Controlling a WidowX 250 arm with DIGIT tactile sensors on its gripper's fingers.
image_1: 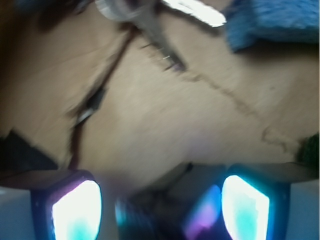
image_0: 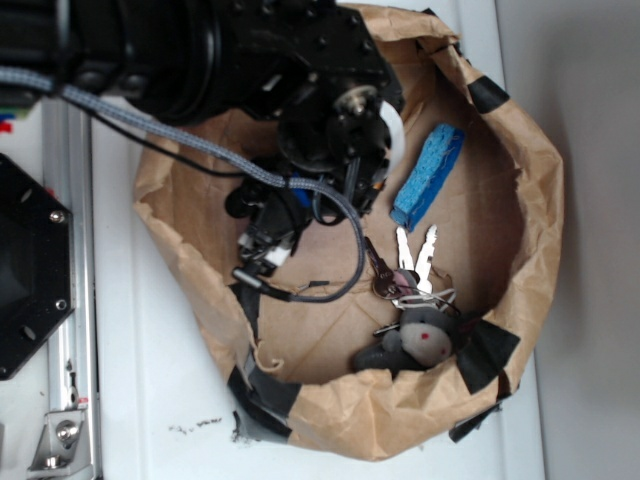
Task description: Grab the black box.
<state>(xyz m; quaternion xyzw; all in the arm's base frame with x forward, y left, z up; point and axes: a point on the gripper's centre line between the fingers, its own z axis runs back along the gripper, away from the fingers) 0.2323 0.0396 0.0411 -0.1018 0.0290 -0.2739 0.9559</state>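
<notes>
Inside the rolled-down paper bag [image_0: 530, 230] on the white desk [image_0: 180, 400], the arm [image_0: 330, 110] is reaching down over the left half of the floor, with its braided cable [image_0: 200, 150] looping across. A blue sponge [image_0: 428, 175] is lying near the far right wall, a bunch of keys [image_0: 415, 262] is resting just below it, and a small grey plush toy [image_0: 415, 340] is sitting against the near wall. A black hexagonal plate [image_0: 25, 270] is lying outside the bag on the left; it is not the target.

From the exterior view the black box is not showing, since the arm is covering that patch. In the blurred wrist view, a dark glossy shape with blue and purple glints, which I am taking to be the black box [image_1: 145, 212], is sitting between the two glowing fingertips [image_1: 75, 215]. The hand [image_1: 160, 215] is standing spread wide, its pads flanking the shape, and it does not appear to be gripping anything.

I am judging this as the end of the approach, with the grasp not yet made. The next move is calling for a settled, centred descent and a firm squeeze on the box's edges, keeping clear of the keys.
</notes>
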